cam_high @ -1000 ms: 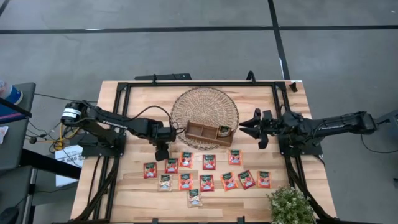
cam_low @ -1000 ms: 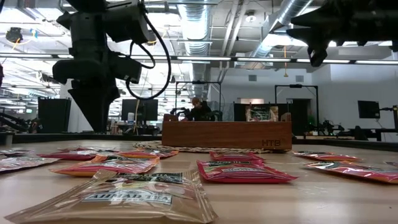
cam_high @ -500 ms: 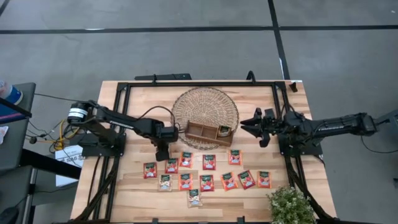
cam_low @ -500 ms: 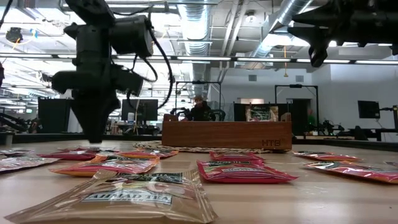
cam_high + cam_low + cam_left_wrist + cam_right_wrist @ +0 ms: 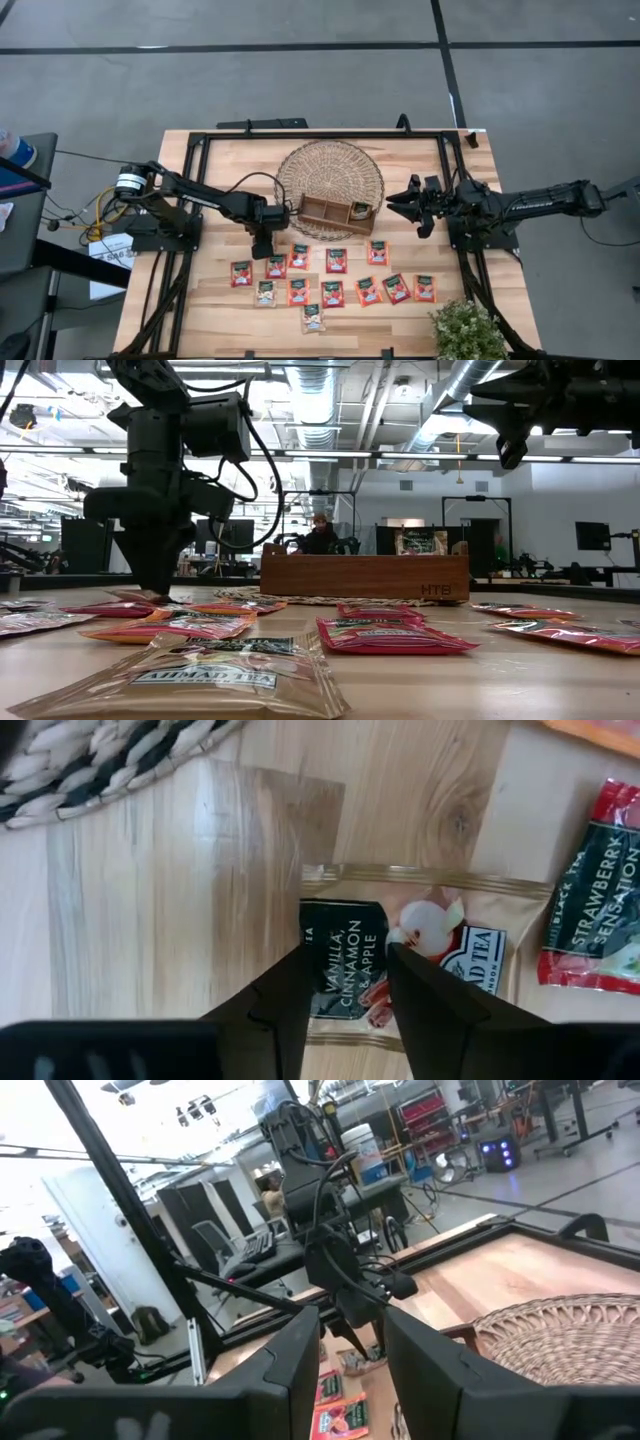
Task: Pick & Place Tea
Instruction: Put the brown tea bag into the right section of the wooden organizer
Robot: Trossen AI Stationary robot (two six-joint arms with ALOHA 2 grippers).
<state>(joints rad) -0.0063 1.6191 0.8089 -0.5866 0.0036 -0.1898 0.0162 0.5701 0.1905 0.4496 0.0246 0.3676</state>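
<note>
I see red-orange tea sachets [image 5: 336, 260] with green bands, a beige one [image 5: 420, 956] with a dark label, a brown wooden tray [image 5: 322, 211], pale striped worktop [image 5: 220, 300].

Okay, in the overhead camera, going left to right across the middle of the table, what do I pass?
Left gripper → wooden divided tray on the wicker mat → right gripper; the rows of tea sachets lie nearer the front edge.

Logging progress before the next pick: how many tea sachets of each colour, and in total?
Red-orange sachets: 10
Beige sachets: 3, one under the left claw
Sachet in the tray, colour unclear: 1
Total: 14
</note>
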